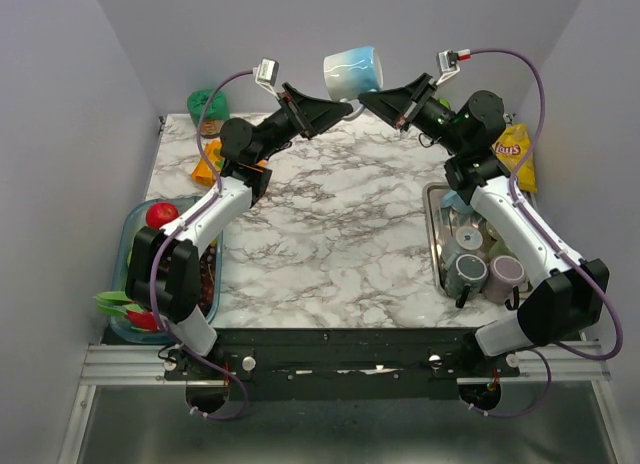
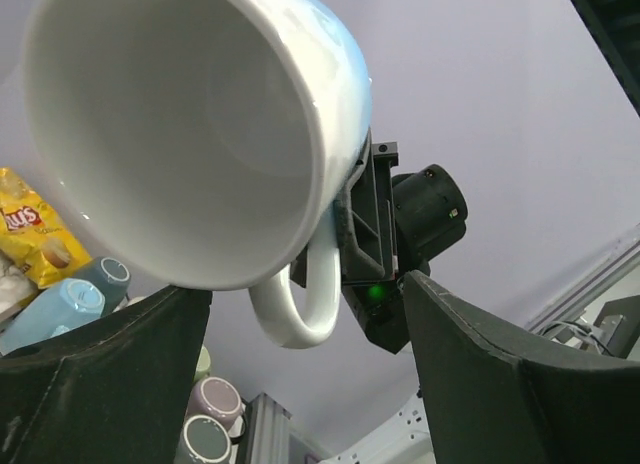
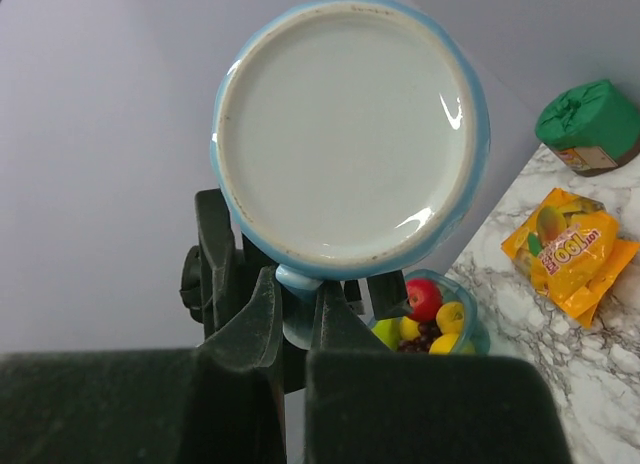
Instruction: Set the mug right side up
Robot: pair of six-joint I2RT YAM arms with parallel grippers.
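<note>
A light blue mug (image 1: pixel 352 72) with a white inside hangs in the air over the far edge of the table, tilted on its side. My right gripper (image 1: pixel 366 97) is shut on the mug's handle. The right wrist view shows the mug's base (image 3: pixel 350 134) and my right gripper (image 3: pixel 296 284) pinching the handle. My left gripper (image 1: pixel 343 111) is open just left of and below the mug. In the left wrist view the mug's mouth (image 2: pixel 190 134) faces the camera. The white handle (image 2: pixel 300 309) sits between the wide-apart fingers of my left gripper (image 2: pixel 305 296), apart from both.
A metal tray (image 1: pixel 437 199) at the right holds several mugs, among them a grey one (image 1: pixel 466 274) and a purple one (image 1: pixel 505 276). A fruit container (image 1: pixel 133 234) stands at the left. Snack bags lie at the back: yellow (image 1: pixel 515 149), orange (image 1: pixel 207 164), green (image 1: pixel 207 106).
</note>
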